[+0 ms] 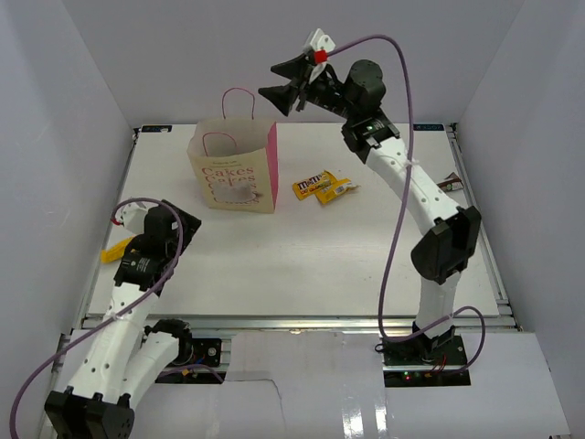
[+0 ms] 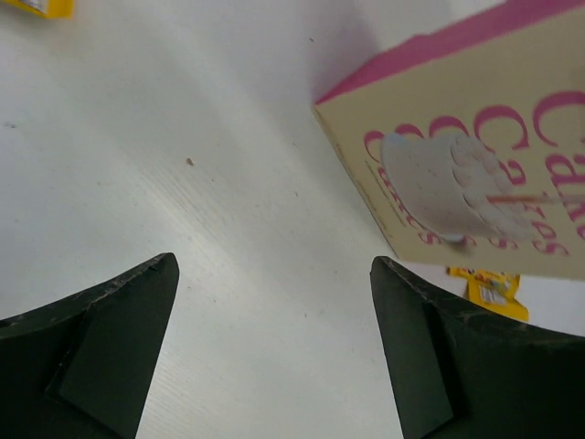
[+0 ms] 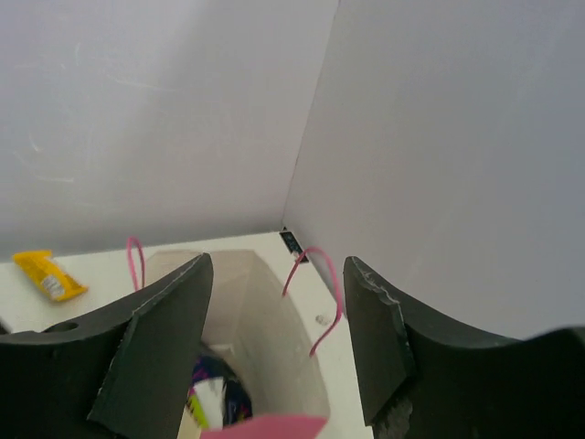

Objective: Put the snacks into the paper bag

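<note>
A white table (image 1: 302, 265) boxed in by pale walls held the upright paper bag (image 1: 233, 174) toward the back left, with a purple packet (image 3: 215, 384) showing inside it. Two yellow M&M's packets (image 1: 322, 187) lay near its right side, another yellow packet (image 1: 116, 250) by the left arm. They looked light, crinkly and slippery, best pinched across the flat middle. The right gripper (image 1: 280, 82) hung high over the bag's mouth, jaws apart and empty; the left gripper (image 2: 274, 274) sat low facing the bag, wide open, holding nothing
</note>
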`<control>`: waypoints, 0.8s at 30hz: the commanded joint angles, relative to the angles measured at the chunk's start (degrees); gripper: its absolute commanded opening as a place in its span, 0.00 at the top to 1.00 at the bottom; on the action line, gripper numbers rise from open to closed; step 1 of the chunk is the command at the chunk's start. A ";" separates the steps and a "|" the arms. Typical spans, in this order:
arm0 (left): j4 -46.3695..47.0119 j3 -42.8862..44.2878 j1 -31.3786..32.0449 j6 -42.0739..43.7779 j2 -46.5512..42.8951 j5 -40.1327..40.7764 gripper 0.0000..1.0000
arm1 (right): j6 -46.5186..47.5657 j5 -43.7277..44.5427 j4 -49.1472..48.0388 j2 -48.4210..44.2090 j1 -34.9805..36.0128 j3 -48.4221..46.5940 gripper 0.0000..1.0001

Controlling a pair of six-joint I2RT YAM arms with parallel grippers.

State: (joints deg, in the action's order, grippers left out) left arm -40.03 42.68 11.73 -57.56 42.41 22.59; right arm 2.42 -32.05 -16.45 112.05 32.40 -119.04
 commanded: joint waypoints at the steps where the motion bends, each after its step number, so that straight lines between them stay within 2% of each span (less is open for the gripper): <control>1: -5.82 5.83 -0.39 -4.04 4.58 13.07 0.02 | 2.77 -5.90 4.58 -6.99 -3.04 9.68 0.34; 2: -6.63 7.84 -0.91 -5.01 6.09 14.49 0.02 | 2.86 -6.70 5.37 -8.41 -4.87 14.75 0.34; 3: -5.42 8.64 -4.22 -3.71 7.67 14.59 0.02 | 4.08 -7.84 9.20 -9.82 -5.85 16.72 0.33; 5: -2.00 9.35 -10.81 0.85 13.64 4.88 0.02 | 6.45 -10.57 15.19 -13.07 -8.13 20.59 0.32; 6: -0.59 9.96 -19.03 3.13 16.18 0.31 0.02 | 9.94 -11.62 21.39 -14.13 -8.93 25.39 0.26; 7: -0.23 10.67 -22.07 3.16 21.87 -5.48 0.02 | 11.98 -12.50 24.07 -16.40 -9.55 28.22 0.22; 8: -0.92 11.63 -26.01 2.72 24.79 -6.41 0.02 | 14.43 -12.51 26.44 -17.56 -10.60 31.12 0.19; 10: -3.90 15.23 -28.33 -1.05 31.64 -6.07 0.02 | 21.30 -11.37 31.55 -21.15 -12.26 40.18 0.10; 15: -4.18 17.79 -34.57 -9.49 39.22 -4.31 0.02 | 30.09 -17.15 38.41 -26.96 -18.68 54.41 0.05; 19: -3.30 20.51 -36.86 -9.77 46.87 -1.85 0.03 | 37.46 -21.29 43.23 -29.17 -22.64 59.26 0.04; 24: -1.64 23.24 -38.53 -7.57 55.39 0.34 0.14 | 44.33 -21.82 49.05 -29.52 -23.52 60.51 0.05</control>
State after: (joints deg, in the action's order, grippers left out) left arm -42.59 63.94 -26.20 -65.41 95.74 20.40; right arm 39.38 -50.09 28.01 83.72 8.97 -59.09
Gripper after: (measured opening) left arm 0.875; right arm 0.955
